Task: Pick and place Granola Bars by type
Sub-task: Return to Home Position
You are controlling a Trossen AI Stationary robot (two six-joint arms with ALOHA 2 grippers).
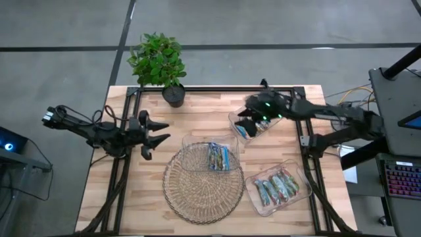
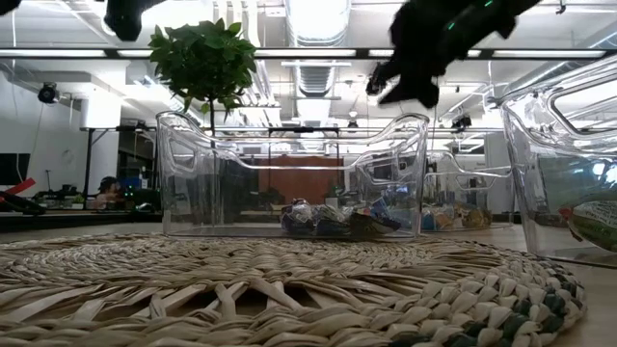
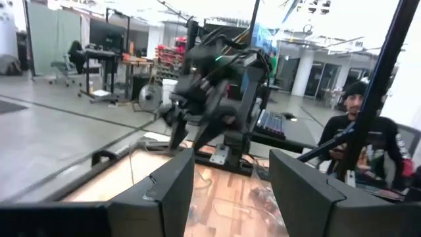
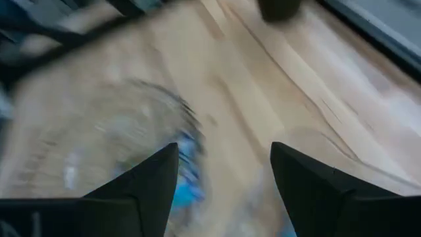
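Granola bars (image 1: 218,157) in three clear trays: a blue-striped bunch in the middle tray (image 1: 192,151) on the mat (image 1: 197,197), reddish and greenish bars (image 1: 279,186) in the near tray (image 1: 304,187) just beside the mat, a few bluish bars (image 1: 248,133) in the far tray (image 1: 233,122), toward the plant (image 1: 158,59). All three lots visible from above and in the low view. In the low view, the middle and far bars (image 2: 333,220) low behind clear walls, plus one greenish bar (image 2: 593,224) at the edge.

Right gripper (image 1: 248,117) above the far tray, clear of the bars under it, fingers spread and empty. In the low view, same gripper (image 2: 403,89) high over the trays. From its own wrist, between the fingers (image 4: 148,191), a blue smear, probably bars (image 4: 191,172), too blurred to be sure.

Left gripper (image 1: 161,131) off beyond the mat's left side, well apart from every bar, likewise spread, nothing held. Head-on sight of the right arm, and of a person (image 3: 368,145) behind it, from the left wrist alone.
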